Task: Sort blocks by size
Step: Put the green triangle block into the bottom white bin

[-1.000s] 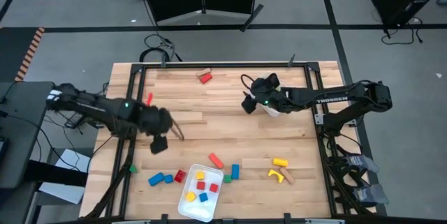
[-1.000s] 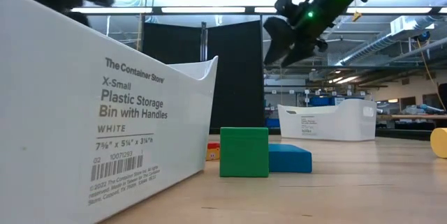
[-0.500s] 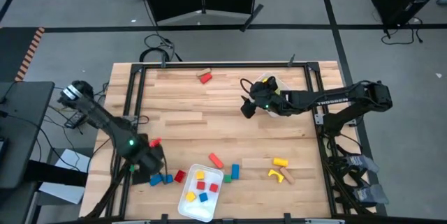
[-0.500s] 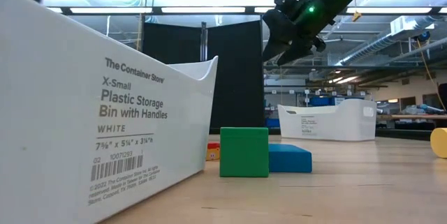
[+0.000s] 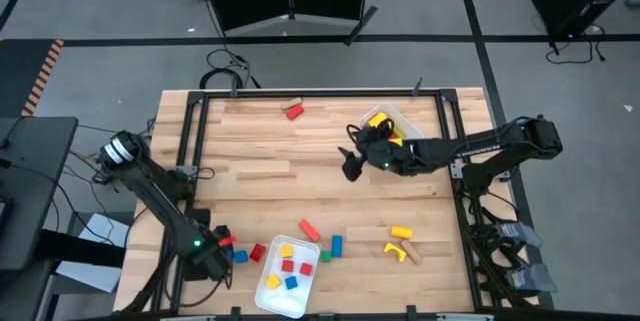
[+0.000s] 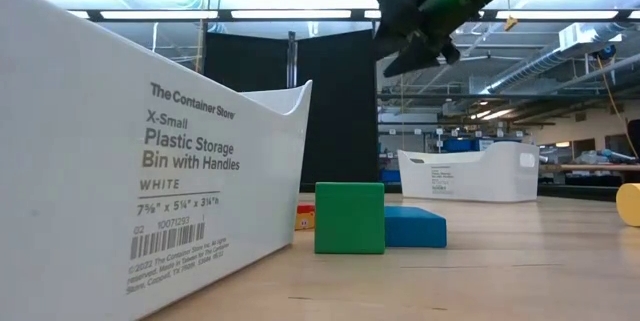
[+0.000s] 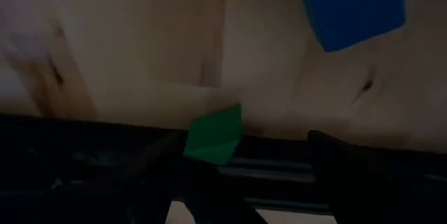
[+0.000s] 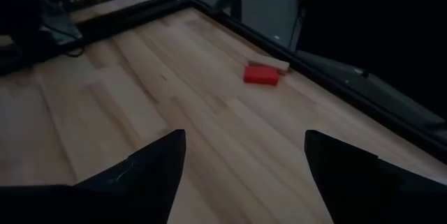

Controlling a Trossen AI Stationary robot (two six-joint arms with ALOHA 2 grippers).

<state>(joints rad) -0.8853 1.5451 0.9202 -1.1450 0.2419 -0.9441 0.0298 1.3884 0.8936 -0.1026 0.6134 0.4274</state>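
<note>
Loose blocks lie along the table's near side: blue (image 5: 238, 256), red (image 5: 257, 252), red (image 5: 309, 229), green and blue (image 5: 336, 246), yellow (image 5: 400, 232). A red block (image 5: 293, 111) lies by the far edge. My left gripper (image 5: 207, 259) is low at the near left corner and looks open and empty. In its wrist view a blue block (image 7: 349, 4) and a green block (image 7: 213, 135) lie ahead. A small red piece (image 5: 225, 241) shows beside it. My right gripper (image 5: 348, 167) is open and empty, raised over the table's middle right (image 6: 405, 41).
A white tray (image 5: 283, 302) at the near edge holds several small red, yellow and blue blocks. A second white tray (image 5: 402, 114) at the far right holds yellow blocks. The black frame rail (image 5: 185, 161) runs along the table's left edge, close to my left gripper.
My left arm has swung quickly from the table's middle left toward the near left corner and gone down close to the table. My right gripper has drawn away from the far right tray, toward the table's near edge and the middle, and has risen slightly.
</note>
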